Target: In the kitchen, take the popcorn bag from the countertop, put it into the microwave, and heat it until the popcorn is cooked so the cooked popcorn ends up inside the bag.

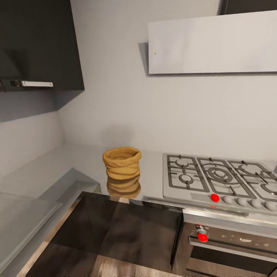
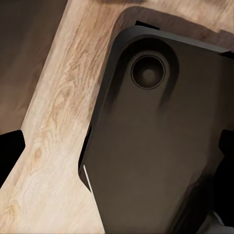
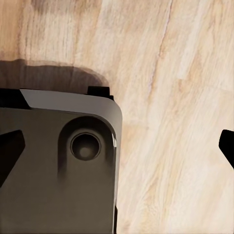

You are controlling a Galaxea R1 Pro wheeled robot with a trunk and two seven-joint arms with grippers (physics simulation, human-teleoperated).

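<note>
Dark cabinet fronts (image 1: pixel 127 231) sit nearest; the bag (image 1: pixel 122 162) stands on the bench (image 1: pixel 50 173) beside the hob (image 1: pixel 219 177). Both claws look spread, empty. A clumsy reach could topple the bag.

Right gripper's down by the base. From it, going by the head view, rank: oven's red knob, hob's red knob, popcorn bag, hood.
1. Oven's red knob, low on the front, right.
2. Hob's red knob, at counter height, right.
3. Popcorn bag, farther back on the countertop, left.
4. Hood, high up.
</note>
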